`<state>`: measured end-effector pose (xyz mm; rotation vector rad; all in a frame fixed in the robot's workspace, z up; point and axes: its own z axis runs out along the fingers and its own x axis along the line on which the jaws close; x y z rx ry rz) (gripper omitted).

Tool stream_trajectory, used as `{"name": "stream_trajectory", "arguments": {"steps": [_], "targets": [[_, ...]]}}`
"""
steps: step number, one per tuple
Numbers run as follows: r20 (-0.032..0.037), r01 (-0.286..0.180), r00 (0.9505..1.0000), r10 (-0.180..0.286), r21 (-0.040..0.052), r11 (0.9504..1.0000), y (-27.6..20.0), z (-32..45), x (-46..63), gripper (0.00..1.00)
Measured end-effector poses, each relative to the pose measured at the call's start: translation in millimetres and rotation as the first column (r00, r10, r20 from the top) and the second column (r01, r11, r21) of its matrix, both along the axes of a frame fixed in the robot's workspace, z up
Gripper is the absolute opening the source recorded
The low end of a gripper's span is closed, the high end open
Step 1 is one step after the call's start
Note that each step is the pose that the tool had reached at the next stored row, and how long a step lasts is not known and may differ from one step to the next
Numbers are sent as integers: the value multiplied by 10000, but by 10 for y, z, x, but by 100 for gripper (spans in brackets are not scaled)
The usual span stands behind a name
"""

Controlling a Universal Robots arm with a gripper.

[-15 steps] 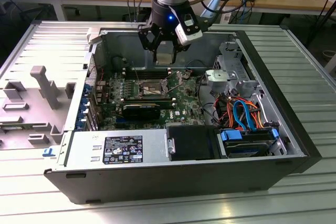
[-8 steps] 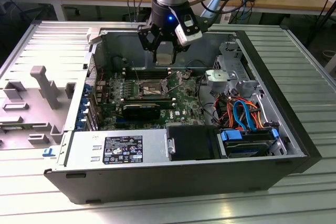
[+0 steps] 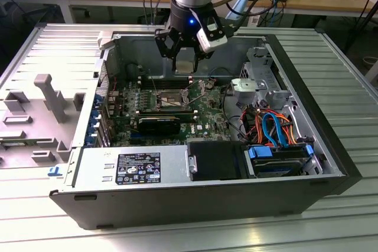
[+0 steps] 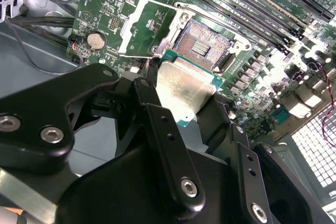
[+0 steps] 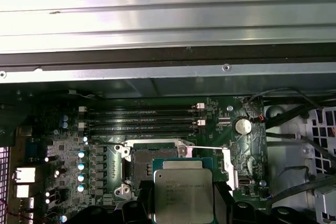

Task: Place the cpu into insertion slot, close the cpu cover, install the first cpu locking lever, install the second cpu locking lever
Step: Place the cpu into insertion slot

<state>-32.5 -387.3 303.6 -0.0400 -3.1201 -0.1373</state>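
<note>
black claw (image 4: 181,100) is clamped on the cpu (image 4: 185,83), a flat square chip with a dull silver metal top. black fingers (image 4: 157,114) pinch two opposite edges, and the other two edges and the green rim are free. chip is held in the air, tilted in the second wrist view, not seated.

the insertion slot (image 4: 202,45), a square socket with dark centre and silver metal rim, lies just past the chip's leading edge with its contacts exposed. the cpu cover (image 4: 143,24), a thin silver metal frame plate with a window, is swung open off the socket to one side.

long narrow black memory slots (image 5: 142,120) run along another side of the socket, close to its rim. a round silver coin cell (image 5: 242,125) sits beyond the cover.

in the exterior view the claw (image 3: 185,56) hangs above the green motherboard (image 3: 207,116) inside the open grey computer case (image 3: 177,199), clear of the case walls. the long black card (image 3: 159,125) and the blue and orange cables (image 3: 274,128) are well apart from it. the case lies on a ribbed metal tabletop (image 3: 342,87).
</note>
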Motion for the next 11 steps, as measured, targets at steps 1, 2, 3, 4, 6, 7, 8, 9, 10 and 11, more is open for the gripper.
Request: {"name": "stream_trajectory", "arguments": {"steps": [1, 2, 3, 4, 6, 7, 8, 9, 10, 11], "targets": [[0, 0, 10000, 0, -2, 10000, 0, -1, 0, 54], [0, -1, 10000, 1, -3, 10000, 0, -3, 0, 54], [1, 0, 10000, 0, -5, 10000, 0, -5, 0, 54], [0, -1, 10000, 1, -7, 10000, 0, -6, 0, 54], [0, 0, 10000, 0, -11, 10000, 0, -10, 0, 54], [1, 0, 10000, 0, -12, 10000, 0, -11, 0, 54], [1, -1, 10000, 1, -20, 10000, 0, -19, 0, 54], [1, 1, 10000, -1, -21, 10000, -2, -26, -1, 54], [1, 0, 10000, 0, -22, 10000, -2, -26, 0, 54], [1, 0, 10000, 0, -21, 10000, -2, -27, 0, 54]]}}
